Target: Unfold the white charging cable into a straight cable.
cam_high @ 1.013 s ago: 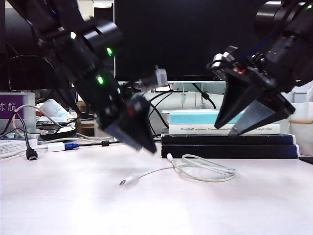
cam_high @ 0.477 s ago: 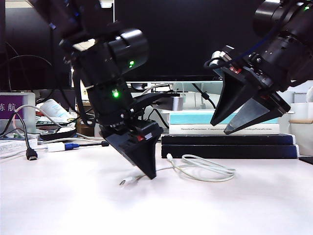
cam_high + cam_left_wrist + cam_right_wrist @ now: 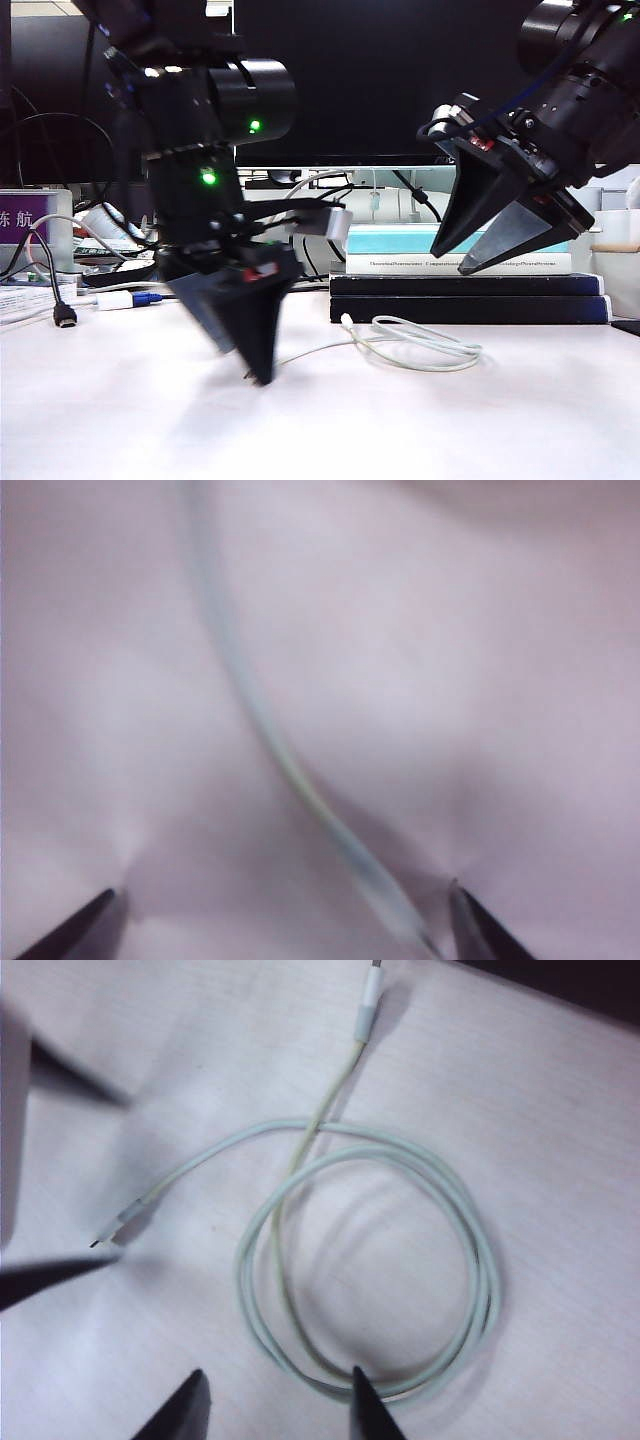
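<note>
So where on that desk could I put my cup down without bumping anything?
The near strip of the table, in front of the white charging cable. Crowded: left pincer open over the cable's end, right pincer above the coil, books behind.

We see a pale white table point(image 3: 120, 420) with soft shadows on it. Behind it stands a big dark screen point(image 3: 370, 70). A stack of books point(image 3: 470, 280) lies at the back on the right, black ones under a blue and white one. On the left is a purple box point(image 3: 30, 215), a black cable point(image 3: 55, 290) and a small white block with a blue plug point(image 3: 125, 299).
</note>
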Robot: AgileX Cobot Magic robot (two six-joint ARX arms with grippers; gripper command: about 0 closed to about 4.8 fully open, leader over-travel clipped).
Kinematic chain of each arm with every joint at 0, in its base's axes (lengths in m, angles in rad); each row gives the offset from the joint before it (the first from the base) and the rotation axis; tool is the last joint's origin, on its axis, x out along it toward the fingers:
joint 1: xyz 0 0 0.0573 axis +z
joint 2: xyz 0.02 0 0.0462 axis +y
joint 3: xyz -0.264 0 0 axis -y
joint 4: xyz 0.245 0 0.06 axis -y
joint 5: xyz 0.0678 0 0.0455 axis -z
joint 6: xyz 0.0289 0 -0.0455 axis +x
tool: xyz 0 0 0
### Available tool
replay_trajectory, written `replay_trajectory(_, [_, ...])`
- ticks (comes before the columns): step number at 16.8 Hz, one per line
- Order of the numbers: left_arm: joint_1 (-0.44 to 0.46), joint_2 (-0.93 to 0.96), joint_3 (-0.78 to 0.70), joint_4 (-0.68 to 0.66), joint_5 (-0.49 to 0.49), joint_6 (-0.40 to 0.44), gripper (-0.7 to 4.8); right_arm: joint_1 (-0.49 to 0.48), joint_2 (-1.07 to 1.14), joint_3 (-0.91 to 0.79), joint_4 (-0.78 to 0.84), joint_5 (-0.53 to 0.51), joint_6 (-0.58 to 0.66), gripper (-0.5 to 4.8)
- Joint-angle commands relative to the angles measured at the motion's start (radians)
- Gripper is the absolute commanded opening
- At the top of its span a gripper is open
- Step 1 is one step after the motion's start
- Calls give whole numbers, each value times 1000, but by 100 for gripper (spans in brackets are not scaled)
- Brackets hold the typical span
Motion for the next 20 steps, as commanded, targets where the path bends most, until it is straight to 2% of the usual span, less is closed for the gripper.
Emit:
replay_trajectory(1, [-17, 2, -10, -7, 3, -10, 420, 0, -2, 2, 15, -4, 0, 181])
replay_trajectory(3, [-30, 2, -10, 34, 10, -36, 340, 0, -2, 2, 14, -4, -1, 181])
replay_trajectory(7, [-30, 2, -10, 81, 69, -83, 334, 0, -2, 2, 17, -4, -1, 180])
replay_trajectory(8, [-30, 2, -10, 92, 73, -102, 302, 0, -2, 2, 18, -4, -1, 181])
replay_trajectory(9, [-30, 2, -10, 91, 74, -102, 221, 0, -2, 2, 18, -4, -1, 181])
replay_trajectory(11, [-30, 2, -10, 87, 74, -103, 175, 0, -2, 2, 18, -3, -1, 181])
replay_trajectory(12, [-30, 2, -10, 81, 73, -103, 132, 0, -2, 2, 18, -3, -1, 181])
replay_trajectory(14, [-30, 2, -10, 73, 73, -94, 9, 0, -2, 2, 18, -3, -1, 181])
replay_trajectory(17, [-30, 2, -10, 74, 60, -69, -6, 0, -2, 2, 19, -3, -1, 181])
replay_trajectory(20, [-30, -2, 11, 66, -23, -42, -6, 0, -2, 2, 21, -3, -1, 181])
